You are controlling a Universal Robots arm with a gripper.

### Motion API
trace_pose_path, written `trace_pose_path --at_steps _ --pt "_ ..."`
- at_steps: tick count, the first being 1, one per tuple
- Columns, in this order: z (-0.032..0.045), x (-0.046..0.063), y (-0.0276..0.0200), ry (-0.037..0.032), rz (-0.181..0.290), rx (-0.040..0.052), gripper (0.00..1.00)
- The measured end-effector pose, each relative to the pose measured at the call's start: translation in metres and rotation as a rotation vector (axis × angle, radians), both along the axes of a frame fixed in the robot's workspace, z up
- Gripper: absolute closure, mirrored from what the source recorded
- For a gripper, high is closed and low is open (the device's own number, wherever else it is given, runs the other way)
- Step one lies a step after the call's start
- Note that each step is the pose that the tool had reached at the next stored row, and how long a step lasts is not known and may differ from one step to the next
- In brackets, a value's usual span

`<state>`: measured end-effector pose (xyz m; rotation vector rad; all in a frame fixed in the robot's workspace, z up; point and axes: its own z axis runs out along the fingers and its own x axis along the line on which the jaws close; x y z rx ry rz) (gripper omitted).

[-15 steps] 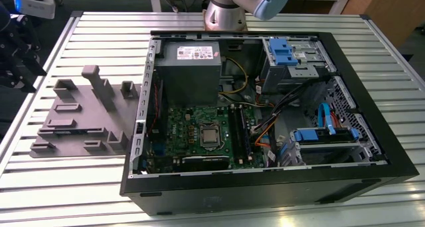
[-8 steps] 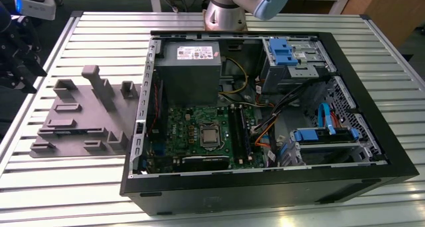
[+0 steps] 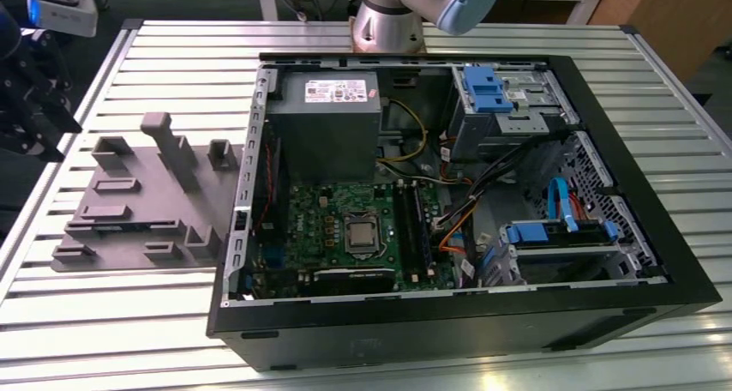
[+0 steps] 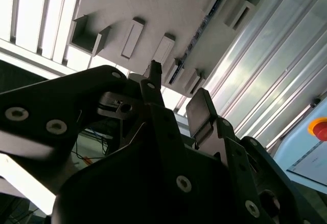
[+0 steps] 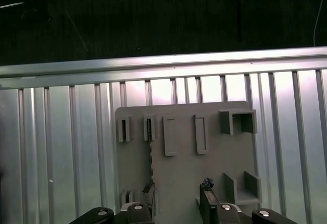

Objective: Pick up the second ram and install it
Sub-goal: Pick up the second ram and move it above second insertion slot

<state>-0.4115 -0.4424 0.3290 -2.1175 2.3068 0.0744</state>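
Our gripper [image 5: 176,207] hangs released above the grey tray [image 5: 184,173] and holds nothing. The tray lies near one edge of the desk [image 5: 61,147]. The second ram [image 5: 151,157] stands on its edge in a tray slot. We should centre the fingers across the thin board, descend straight and clamp its flat faces. We count one ram, one tray and one computer case [image 3: 458,322].

A silver table [image 3: 640,151] of long ribbed metal slats carries 2 things. A grey plastic tray [image 3: 126,211] with raised blocks lies flat toward the exterior view's left. Just beside it, toward the exterior view's right, a black computer case [image 3: 458,322] lies on its side, open face up. The first wrist view shows the tray [image 5: 184,168] near the table's edge rail [image 5: 153,65].
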Motion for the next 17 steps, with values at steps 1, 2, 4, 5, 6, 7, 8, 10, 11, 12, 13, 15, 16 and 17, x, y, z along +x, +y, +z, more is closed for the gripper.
trace_pose_path --at_steps 1,2,4,5,6,7,8,10,11,12,13,15,16,17 --pt "-0.0004 0.0000 0.0000 0.0000 0.000 0.0001 0.53" --pt "-0.0007 0.0000 0.0000 0.0001 0.000 0.0001 0.53" --pt "-0.0013 0.0000 0.0000 0.0000 0.000 0.0001 0.53" --pt "-0.0018 0.0000 0.0000 0.0000 0.000 0.0001 0.53" --pt "-0.0022 0.0000 0.0000 0.0000 0.000 0.0001 0.53" --pt "-0.0026 0.0000 0.0000 -0.0001 0.000 0.0002 0.53" --pt "-0.0030 0.0000 0.0000 0.0000 0.000 0.0001 0.53" --pt "-0.0039 0.0000 0.0000 0.0000 0.000 0.0001 0.53" --pt "-0.0045 0.0000 0.0000 0.0000 0.000 0.0001 0.53" --pt "-0.0051 0.0000 0.0000 0.0000 0.000 0.0002 0.53" --pt "-0.0057 0.0000 0.0000 0.0000 0.000 0.0001 0.53" --pt "-0.0070 0.0000 0.0000 -0.0001 0.000 0.0002 0.53" --pt "-0.0075 0.0000 0.0000 0.0000 0.000 0.0002 0.53" --pt "-0.0080 0.0000 0.0000 0.0001 0.000 0.0001 0.53"
